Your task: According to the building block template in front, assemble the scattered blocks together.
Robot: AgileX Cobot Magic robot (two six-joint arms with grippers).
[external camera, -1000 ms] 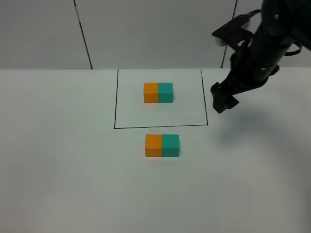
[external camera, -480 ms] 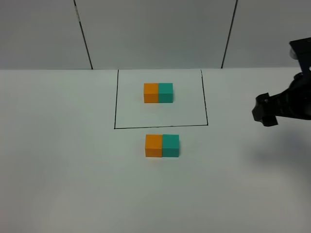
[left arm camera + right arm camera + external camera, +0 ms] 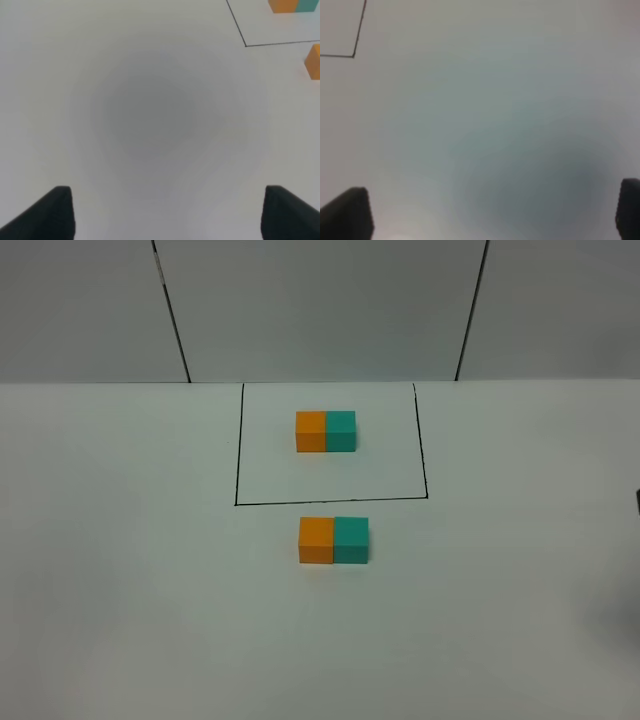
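both tools empty. left tool (image 3: 165,212): jaws standing well apart in its wrist view, nothing between them, only bare bench (image 3: 150,115) below. right tool (image 3: 490,215): jaws spread wide, likewise holding nothing, over blank bench surface with one corner of the black frame line (image 3: 354,55) at the margin. neither tool body shows in the overhead view; both sit clear of the work area.

moving outward to the work: scattered blocks now lie together just in front of the frame, orange cube (image 3: 316,539) on the left, teal cube (image 3: 351,539) on the right, faces touching, no gap visible. building block template (image 3: 326,431) sits inside the frame, well apart from the pair, same colour order: orange left, teal right.

judgement: assembly looks complete; the pair matches the template in order and orientation. nothing left to join. remaining work, if any, appears limited to parking the arms.
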